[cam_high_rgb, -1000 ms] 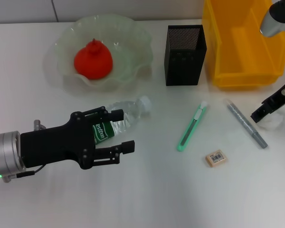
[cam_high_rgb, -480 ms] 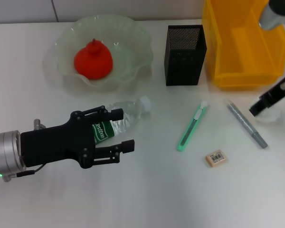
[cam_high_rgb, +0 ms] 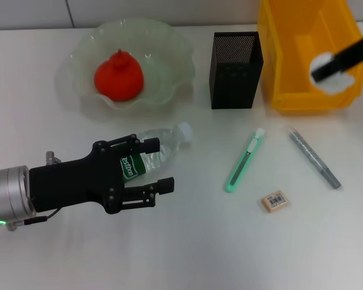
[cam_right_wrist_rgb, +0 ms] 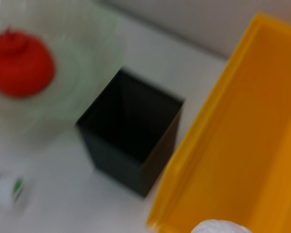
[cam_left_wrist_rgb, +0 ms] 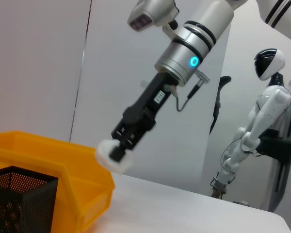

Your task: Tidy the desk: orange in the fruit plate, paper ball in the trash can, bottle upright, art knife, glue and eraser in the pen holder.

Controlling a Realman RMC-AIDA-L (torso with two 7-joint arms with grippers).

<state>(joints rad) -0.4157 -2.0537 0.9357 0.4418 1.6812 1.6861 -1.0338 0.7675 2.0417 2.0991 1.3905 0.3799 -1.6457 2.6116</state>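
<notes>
The white paper ball hangs over the yellow trash can, with my right gripper shut on it; the left wrist view also shows that gripper pinching the ball. The clear bottle lies on its side. My left gripper is open above it. The orange sits in the pale green fruit plate. On the table lie the green art knife, the grey glue stick and the eraser. The black mesh pen holder stands upright.
The pen holder stands close beside the trash can, with the fruit plate on its other side. A white wall runs along the table's far edge.
My right gripper has lifted the paper ball off the table at the right and carried it up over the yellow trash can. The left gripper has barely moved.
</notes>
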